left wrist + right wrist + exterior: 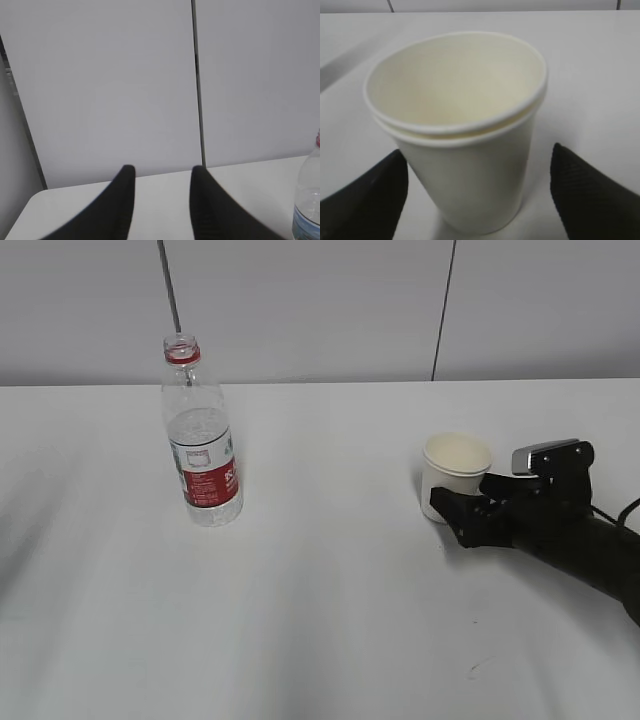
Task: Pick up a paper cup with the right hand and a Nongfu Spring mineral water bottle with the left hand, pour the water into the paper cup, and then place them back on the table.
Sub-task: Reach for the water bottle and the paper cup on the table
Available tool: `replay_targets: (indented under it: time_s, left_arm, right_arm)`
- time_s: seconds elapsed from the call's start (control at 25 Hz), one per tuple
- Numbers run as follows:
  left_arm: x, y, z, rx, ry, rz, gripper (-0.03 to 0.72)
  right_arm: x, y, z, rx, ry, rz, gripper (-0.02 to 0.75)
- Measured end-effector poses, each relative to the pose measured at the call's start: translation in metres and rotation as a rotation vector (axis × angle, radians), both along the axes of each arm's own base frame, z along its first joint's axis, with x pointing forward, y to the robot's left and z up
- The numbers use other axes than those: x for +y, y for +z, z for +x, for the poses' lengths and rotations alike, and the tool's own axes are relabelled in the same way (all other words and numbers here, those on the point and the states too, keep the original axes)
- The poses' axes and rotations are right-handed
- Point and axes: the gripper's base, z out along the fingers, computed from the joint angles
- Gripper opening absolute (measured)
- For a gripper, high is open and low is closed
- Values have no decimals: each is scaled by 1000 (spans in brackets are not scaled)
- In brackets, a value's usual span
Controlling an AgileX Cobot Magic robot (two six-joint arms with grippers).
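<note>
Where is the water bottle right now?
In the exterior view the water bottle stands upright on the left of the white table, far from the paper cup on the right and untouched by either arm.

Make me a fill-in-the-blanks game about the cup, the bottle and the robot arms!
1. The bottle stands upright with no ____ on its mouth.
2. The paper cup sits between the open fingers of the ____ end effector.
3. Inside, the cup looks ____.
4. The left end effector holds ____.

Missing words: cap; right; empty; nothing
</note>
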Motion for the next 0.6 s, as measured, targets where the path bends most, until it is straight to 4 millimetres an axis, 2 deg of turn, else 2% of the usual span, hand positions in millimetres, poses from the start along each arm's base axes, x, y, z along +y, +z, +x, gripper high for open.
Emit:
replay_targets:
  time_s: [0.4,0.6]
  left_arm:
    - [0,0,0,0,-1,2,240]
    - [0,0,0,0,-1,2,240]
  right_arm:
    - [18,-10,25,-40,54,5,668]
    - [15,-16,28,-28,0,14,665]
